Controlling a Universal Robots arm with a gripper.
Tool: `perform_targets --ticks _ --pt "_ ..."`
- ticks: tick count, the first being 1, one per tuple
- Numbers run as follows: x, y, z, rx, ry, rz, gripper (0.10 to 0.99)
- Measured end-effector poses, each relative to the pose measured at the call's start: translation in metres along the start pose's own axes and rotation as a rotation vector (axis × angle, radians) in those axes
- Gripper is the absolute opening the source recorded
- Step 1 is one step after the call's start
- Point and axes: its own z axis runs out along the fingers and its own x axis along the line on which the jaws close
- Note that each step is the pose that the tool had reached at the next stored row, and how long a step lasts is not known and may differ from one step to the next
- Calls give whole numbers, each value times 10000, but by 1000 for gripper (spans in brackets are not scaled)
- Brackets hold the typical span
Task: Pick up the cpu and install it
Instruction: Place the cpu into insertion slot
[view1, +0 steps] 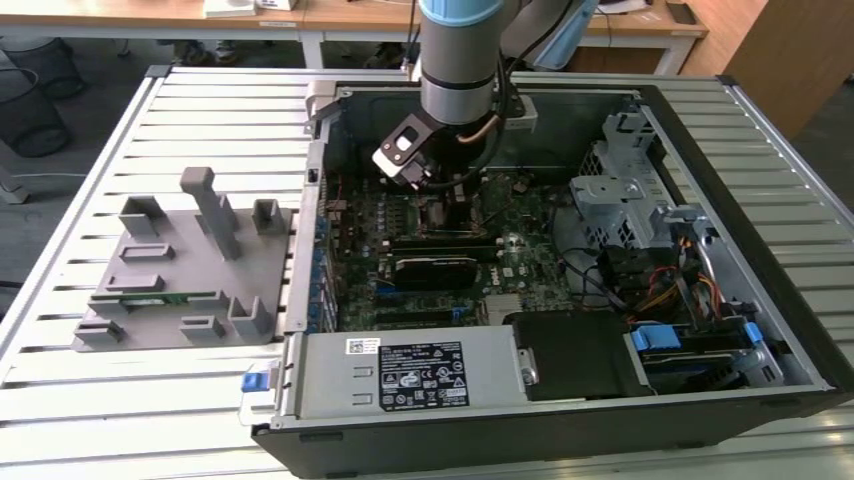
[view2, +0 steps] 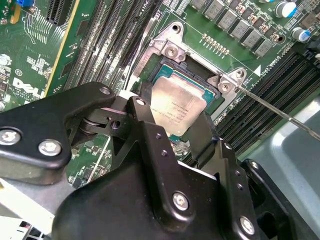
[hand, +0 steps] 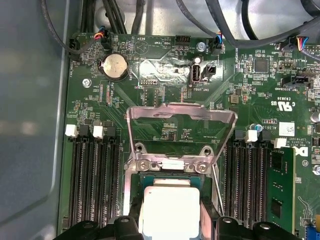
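The cpu (view2: 179, 106), a flat square chip with a shiny silver top and a thin green rim, lies in or just above the open socket (view2: 167, 50) on the green motherboard. In the first wrist view the cpu (hand: 170, 207) sits below the raised metal load plate (hand: 180, 117). My gripper (view2: 177, 114) reaches down over it, and its black fingers (view2: 143, 107) press against two opposite sides of the chip. In the exterior view the gripper (view1: 447, 200) hangs inside the open computer case (view1: 747, 330), over the middle of the board.
The thin socket lever (view2: 280, 114) sticks out beside the socket. Rows of black memory slots (hand: 92, 180) flank it, with a green module (hand: 280, 185) seated on one side. A grey fixture (view1: 174, 270) stands on the slatted table at the exterior view's left. Cables and drive cages crowd the case's right.
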Motion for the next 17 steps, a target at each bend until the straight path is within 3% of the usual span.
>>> perform_targets --ticks 7,9,10,17 --pt "1 0 3 -3 6 0 533" --pt "1 0 4 -3 4 0 545" --pt "1 0 4 -2 3 0 608" --pt "13 0 4 -2 2 2 608"
